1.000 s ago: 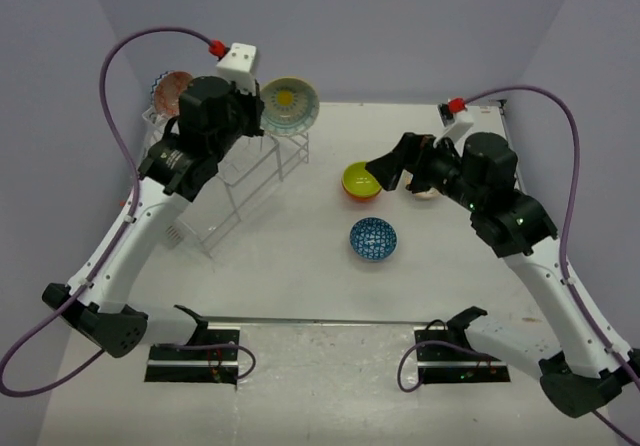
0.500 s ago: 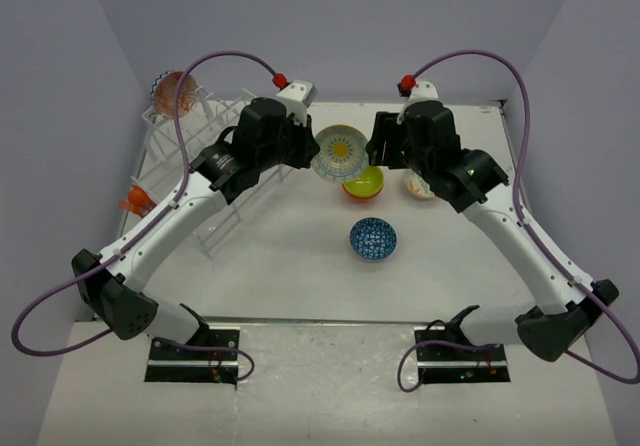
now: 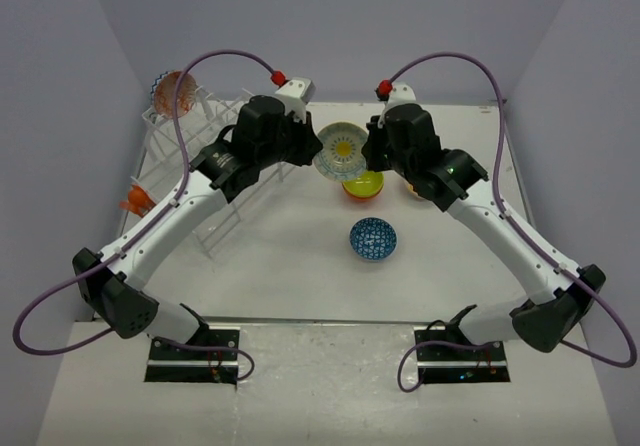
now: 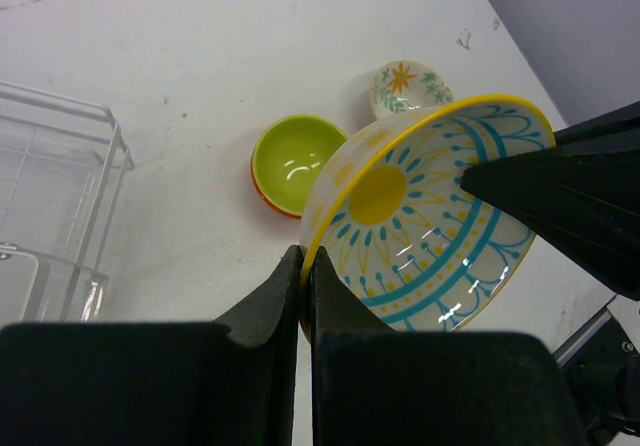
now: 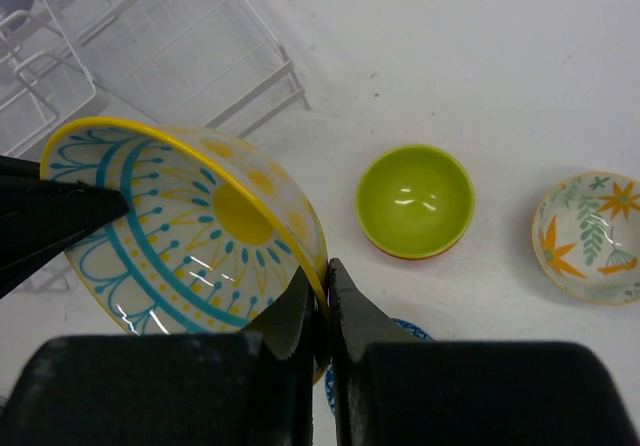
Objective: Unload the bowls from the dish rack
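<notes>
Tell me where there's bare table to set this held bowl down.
Bare table lies between the rack and the blue bowl, and nearer than that bowl toward the arm bases. Crowded by the held bowl: green bowl and floral bowl.

1. Probably a robotics lab test cell rather than a home kitchen, though the views reach little past the enclosure.
2. Plain lilac walls (image 3: 340,26) box in a white table (image 3: 290,276).
3. The left arm (image 3: 165,221) and right arm (image 3: 505,231) rise from black base plates (image 3: 165,364), trailing purple cables (image 3: 225,53).
4. The dish rack (image 3: 200,201) and bowls (image 3: 373,238) are the only kitchen things.
</notes>
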`<action>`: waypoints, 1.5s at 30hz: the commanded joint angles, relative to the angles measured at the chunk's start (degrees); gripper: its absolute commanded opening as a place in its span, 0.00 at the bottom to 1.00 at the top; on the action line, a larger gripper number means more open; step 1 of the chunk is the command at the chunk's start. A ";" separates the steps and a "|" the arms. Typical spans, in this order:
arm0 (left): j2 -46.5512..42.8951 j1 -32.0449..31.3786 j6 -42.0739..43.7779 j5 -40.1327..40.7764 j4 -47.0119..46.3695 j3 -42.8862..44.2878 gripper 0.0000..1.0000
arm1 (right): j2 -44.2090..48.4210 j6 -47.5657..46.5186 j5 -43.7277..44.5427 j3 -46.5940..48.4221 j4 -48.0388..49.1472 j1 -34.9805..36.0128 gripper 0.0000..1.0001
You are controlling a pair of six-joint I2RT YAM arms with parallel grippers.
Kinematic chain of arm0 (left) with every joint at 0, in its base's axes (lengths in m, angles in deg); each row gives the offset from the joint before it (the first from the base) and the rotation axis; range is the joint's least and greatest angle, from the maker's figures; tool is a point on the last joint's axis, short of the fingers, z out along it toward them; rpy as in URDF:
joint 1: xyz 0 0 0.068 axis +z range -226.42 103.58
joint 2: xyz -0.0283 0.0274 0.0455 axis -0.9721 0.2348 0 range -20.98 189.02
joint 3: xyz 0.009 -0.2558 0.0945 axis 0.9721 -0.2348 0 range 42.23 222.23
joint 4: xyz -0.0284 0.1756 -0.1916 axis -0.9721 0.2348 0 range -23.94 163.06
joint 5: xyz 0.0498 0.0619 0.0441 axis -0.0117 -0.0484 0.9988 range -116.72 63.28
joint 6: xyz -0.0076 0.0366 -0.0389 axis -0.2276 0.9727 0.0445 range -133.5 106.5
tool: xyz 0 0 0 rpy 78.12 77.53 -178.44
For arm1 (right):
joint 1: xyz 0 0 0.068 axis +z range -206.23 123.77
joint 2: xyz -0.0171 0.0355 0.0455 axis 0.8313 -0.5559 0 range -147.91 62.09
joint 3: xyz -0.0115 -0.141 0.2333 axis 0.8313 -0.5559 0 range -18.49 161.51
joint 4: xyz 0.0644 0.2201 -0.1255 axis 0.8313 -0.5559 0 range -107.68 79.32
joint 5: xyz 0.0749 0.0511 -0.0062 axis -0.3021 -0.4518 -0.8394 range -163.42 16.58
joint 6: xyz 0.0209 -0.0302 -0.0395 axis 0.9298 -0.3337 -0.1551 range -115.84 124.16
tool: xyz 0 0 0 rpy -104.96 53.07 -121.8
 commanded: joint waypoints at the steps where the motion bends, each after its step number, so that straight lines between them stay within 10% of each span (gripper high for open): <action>1: -1.39 -0.19 -2.42 -2.50 -6.61 1.75 0.00 | -0.87 -0.30 1.50 -1.15 4.01 -0.08 0.00; 5: -1.83 -0.19 -1.90 -1.37 -6.27 2.27 0.00 | -0.95 0.66 2.20 -1.07 4.46 -1.12 0.00; 7: -2.18 -0.19 -0.85 1.43 -3.82 3.32 0.53 | -0.95 1.28 0.45 -1.24 4.11 -4.97 0.00; 11: -6.12 -0.19 1.96 13.03 0.59 6.05 1.00 | 0.36 3.39 -6.23 -3.78 3.40 -15.50 0.00; 22: -20.99 2.96 9.26 37.75 4.99 0.62 1.00 | -5.52 3.48 -20.37 -10.74 3.66 -40.93 0.00; 28: -18.80 17.46 9.62 26.77 5.86 -1.16 1.00 | -14.74 5.06 -28.03 -8.10 4.02 -46.21 0.00; 45: -23.46 18.18 12.34 26.68 4.37 -5.55 1.00 | -19.24 5.50 -33.13 -10.21 6.39 -47.27 0.00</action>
